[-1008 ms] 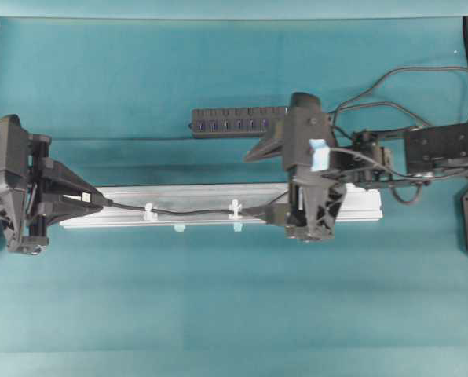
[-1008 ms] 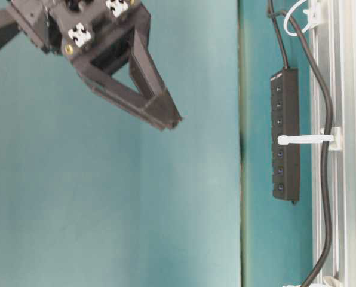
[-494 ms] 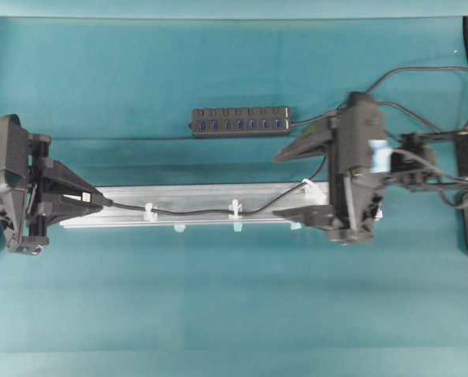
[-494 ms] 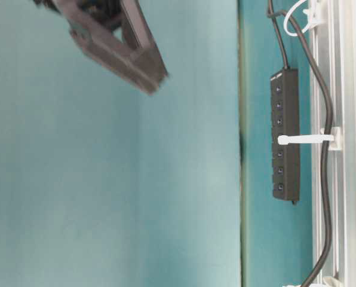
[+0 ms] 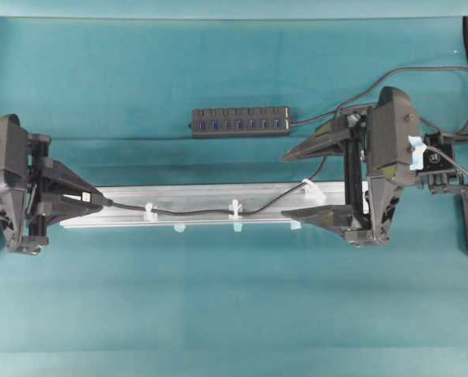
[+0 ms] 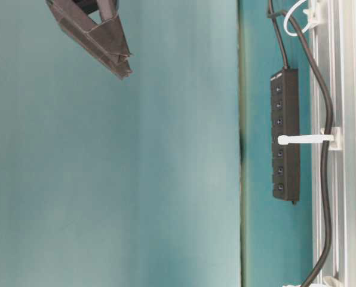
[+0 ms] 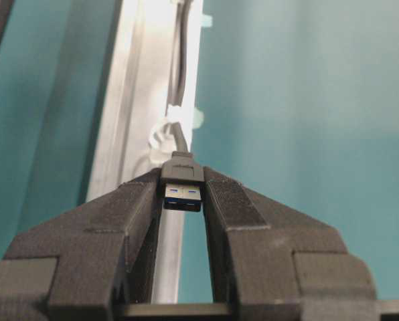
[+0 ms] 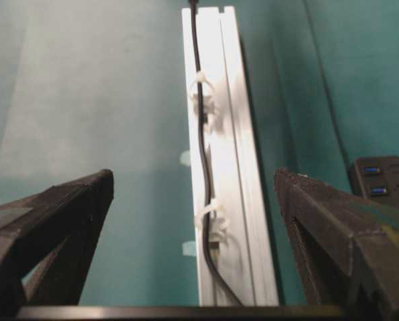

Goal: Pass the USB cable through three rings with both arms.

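The black USB cable (image 5: 195, 211) lies along the silver rail (image 5: 218, 192) and runs through the three white rings (image 5: 149, 212) (image 5: 235, 209) (image 5: 311, 191). My left gripper (image 5: 100, 202) is at the rail's left end, shut on the USB plug (image 7: 182, 187), which shows blue contacts. The nearest ring (image 7: 165, 130) stands just beyond the plug. My right gripper (image 5: 284, 185) is wide open and empty, with its fingers on either side of the rail's right end by the third ring. In the right wrist view, cable (image 8: 201, 154) and two rings (image 8: 203, 93) (image 8: 211, 217) show between its fingers.
A black multi-port hub (image 5: 240, 122) with blue sockets lies behind the rail, and the cable leads to it. Pale blue tabs (image 5: 179, 228) stick out under the rail's front edge. Loose black arm cables (image 5: 422, 75) loop at the back right. The cloth is teal.
My right gripper has drawn back to the right, from the rail's middle-right to its right end, staying open. The left gripper and plug have not moved.
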